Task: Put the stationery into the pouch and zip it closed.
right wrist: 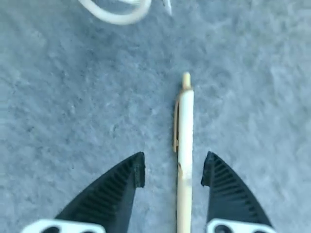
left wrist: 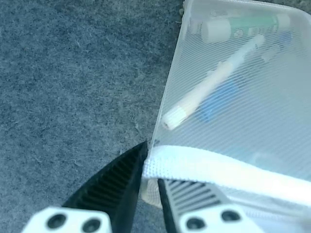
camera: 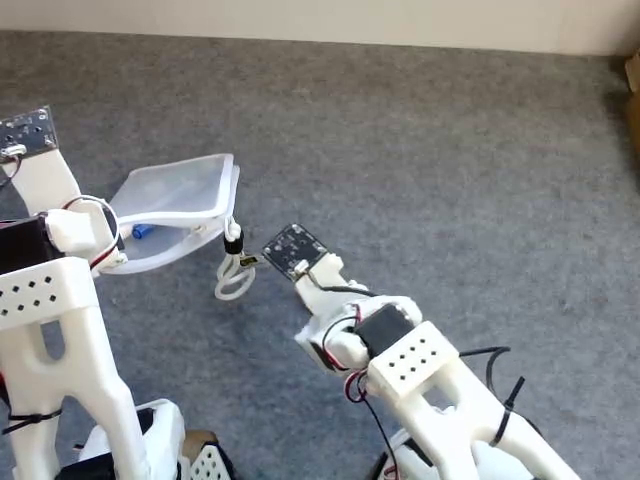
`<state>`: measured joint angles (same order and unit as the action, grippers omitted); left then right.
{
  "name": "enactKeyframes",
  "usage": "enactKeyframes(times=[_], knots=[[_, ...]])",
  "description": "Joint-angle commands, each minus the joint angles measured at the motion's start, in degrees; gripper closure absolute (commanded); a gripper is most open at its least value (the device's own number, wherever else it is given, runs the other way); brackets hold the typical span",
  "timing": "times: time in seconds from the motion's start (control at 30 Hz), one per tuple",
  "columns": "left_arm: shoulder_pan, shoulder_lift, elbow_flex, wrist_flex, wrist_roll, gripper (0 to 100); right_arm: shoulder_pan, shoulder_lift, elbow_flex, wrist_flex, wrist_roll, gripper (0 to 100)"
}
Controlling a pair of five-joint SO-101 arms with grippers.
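The left gripper [left wrist: 151, 164] is pinched together on the white zip band [left wrist: 228, 172] at one corner of the pouch [left wrist: 265, 131], one black ribbed finger on each side of the band; the pouch is of clear striped mesh, and its contents show through the wall; a white pen [left wrist: 214, 82] with a cap lies slantwise inside, a glue stick [left wrist: 243, 25] with a green label lies along the far edge, and a blue item [left wrist: 218, 99], too blurred through the mesh to name, lies under the white pen. In the high view the left arm stands at the table's left edge with the pouch reaching out from its gripper toward the middle; the pouch's mouth looks parted there, with something blue showing between the two sides.

The right gripper [right wrist: 175, 160] hangs low over the grey carpet [right wrist: 73, 97] with its fingers spread apart; a cream ballpoint pen [right wrist: 185, 145] with a gold clip lies flat on the carpet between them, nearer one finger than the other, and whether either finger touches it cannot be told; its button end points away from the gripper toward a white cord loop [right wrist: 116, 17], which lies on the carpet just beyond; in the high view that loop hangs off the pouch's near corner, between the pouch and the right arm.
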<state>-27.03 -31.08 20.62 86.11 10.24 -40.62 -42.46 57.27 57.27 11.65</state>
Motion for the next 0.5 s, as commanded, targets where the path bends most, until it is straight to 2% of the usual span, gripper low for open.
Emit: enactKeyframes(times=[0.0,0.13,0.3,0.47], knots=[[-0.8,0.7,-0.1,-1.1,0.6,99,-1.2,3.9,-3.9,-4.0,-0.7,81.5],[-0.8,0.7,-0.1,-1.1,0.6,99,-1.1,11.5,-4.2,-9.4,-0.6,81.5],[-0.8,0.7,-0.1,-1.1,0.6,99,-0.9,20.1,-10.0,-10.2,-0.7,82.1],[-0.8,0.7,-0.1,-1.1,0.6,99,-0.2,27.7,-15.3,-10.2,-0.7,89.9]])
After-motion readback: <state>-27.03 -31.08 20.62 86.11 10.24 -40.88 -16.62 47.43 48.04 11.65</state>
